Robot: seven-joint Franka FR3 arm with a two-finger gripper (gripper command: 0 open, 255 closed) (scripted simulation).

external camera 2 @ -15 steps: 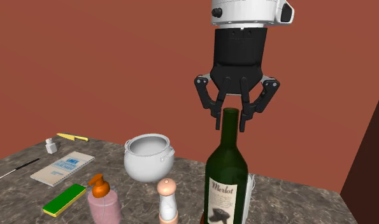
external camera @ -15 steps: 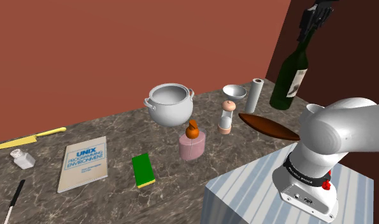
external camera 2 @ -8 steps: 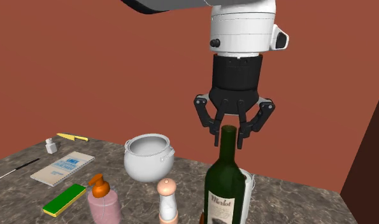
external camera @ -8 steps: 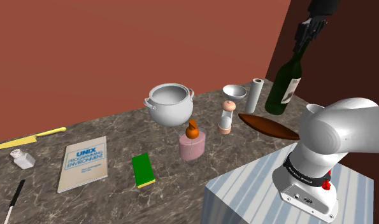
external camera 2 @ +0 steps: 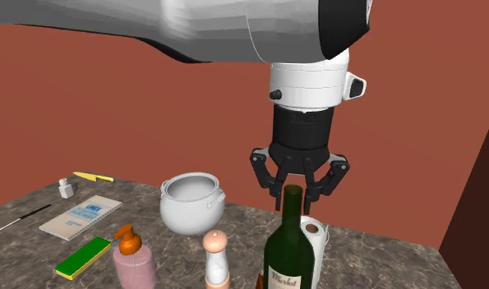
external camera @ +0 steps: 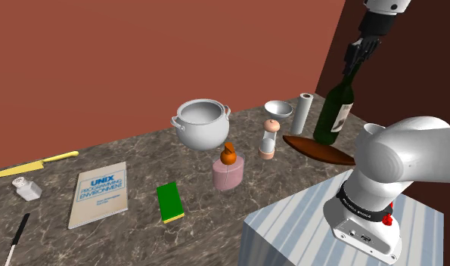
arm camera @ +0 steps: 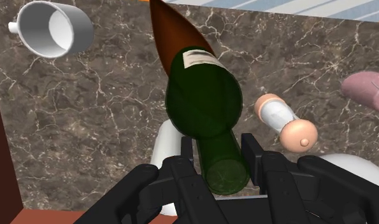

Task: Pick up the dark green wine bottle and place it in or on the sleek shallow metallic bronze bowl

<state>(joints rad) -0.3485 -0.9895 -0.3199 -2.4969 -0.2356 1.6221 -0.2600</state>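
The dark green wine bottle point(external camera: 333, 113) with a white Merlot label hangs tilted from my gripper point(external camera: 357, 57), which is shut on the top of its neck. Its base is over the far end of the shallow bronze bowl point(external camera: 319, 150) on the marble counter; I cannot tell whether it touches. In the second exterior view the gripper point(external camera 2: 293, 190) clasps the bottle point(external camera 2: 288, 250) by the neck. In the wrist view the fingers point(arm camera: 188, 156) flank the neck of the bottle point(arm camera: 204, 102), and the bottle's body hides part of the bowl point(arm camera: 165, 32).
A paper towel roll point(external camera: 302, 113) and a white mug point(external camera: 277, 109) stand just behind the bowl. A pepper grinder point(external camera: 269, 140), a pink soap dispenser point(external camera: 228, 170) and a white pot point(external camera: 202, 123) are toward the shoulder view's left. The striped stand point(external camera: 306, 227) is in front.
The gripper has come down with the bottle and shifted toward the shoulder view's left, bringing the bottle's base over the bronze bowl.
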